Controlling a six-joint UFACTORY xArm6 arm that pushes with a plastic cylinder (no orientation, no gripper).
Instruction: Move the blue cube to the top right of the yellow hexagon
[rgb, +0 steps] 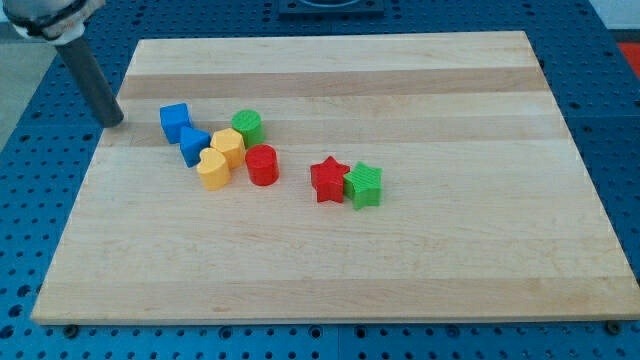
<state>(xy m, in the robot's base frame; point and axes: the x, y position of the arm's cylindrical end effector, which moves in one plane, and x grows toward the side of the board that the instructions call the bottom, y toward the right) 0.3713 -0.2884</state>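
Note:
The blue cube (174, 120) sits at the upper left of the wooden board (400, 250). The yellow hexagon (227, 146) lies to its lower right, in a tight cluster. My tip (114, 122) is at the board's left edge, left of the blue cube and a short gap from it. A second blue block (194, 146) lies between the cube and the hexagon and touches both.
A yellow heart-like block (213, 169) lies below the hexagon. A green cylinder (248, 128) is at the hexagon's upper right. A red cylinder (262, 165) is at its lower right. A red star (328, 180) and a green star (364, 185) touch near the middle.

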